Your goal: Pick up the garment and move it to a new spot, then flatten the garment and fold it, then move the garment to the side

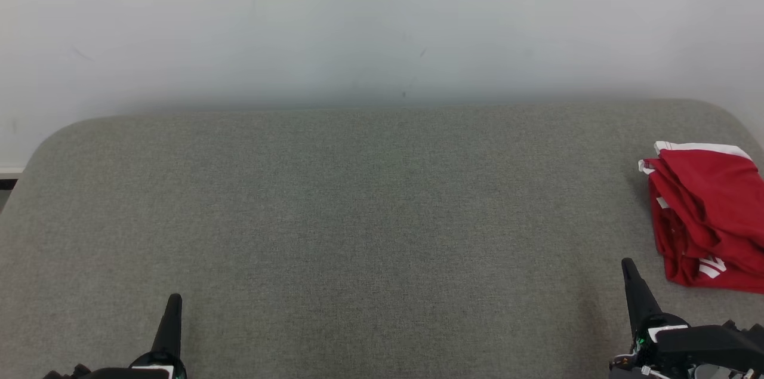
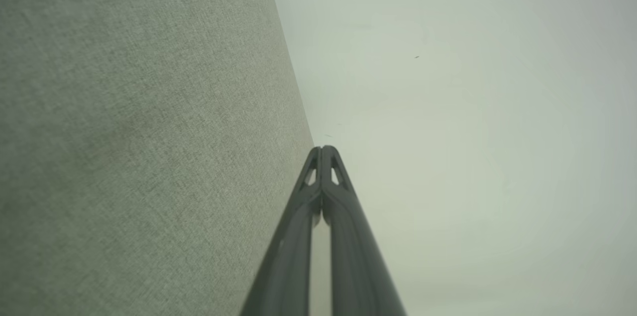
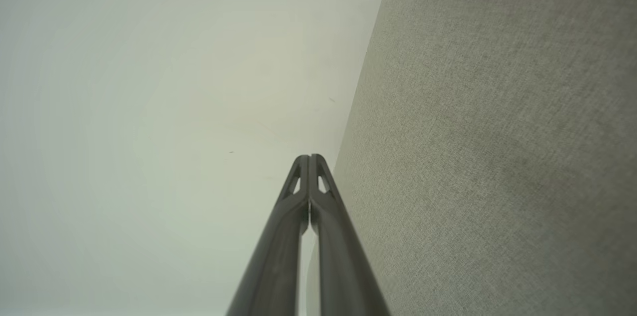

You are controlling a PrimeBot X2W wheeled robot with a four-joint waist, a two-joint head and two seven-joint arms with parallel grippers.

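Two broad surfaces take up most of the head view: a pale wall [image 1: 382,21] across the top and a grey fabric-covered table [image 1: 358,218] with rounded corners below it.

At the right edge of that view, a little below mid-height, lies the red garment [image 1: 710,212]. It sits in a loose, layered heap, with white trim along its upper edge and a white print near its lower edge, and part of it runs out of frame.

It looks like thin, light sportswear, so I judge it soft and floppy. It would sag and unfold once lifted, and may slide a little on itself. The white-trimmed edge at its upper left, or the bunched corner nearest the lower right of the frame, seems the best place to pinch, catching several layers at once.

The right gripper [image 1: 628,264] stands at the lower right, near the heap but clear of it. Its fingers are pressed together on nothing, as the right wrist view confirms [image 3: 309,158].

The left gripper [image 1: 174,298] sits at the lower left, well apart from the cloth, likewise closed and empty [image 2: 323,149].
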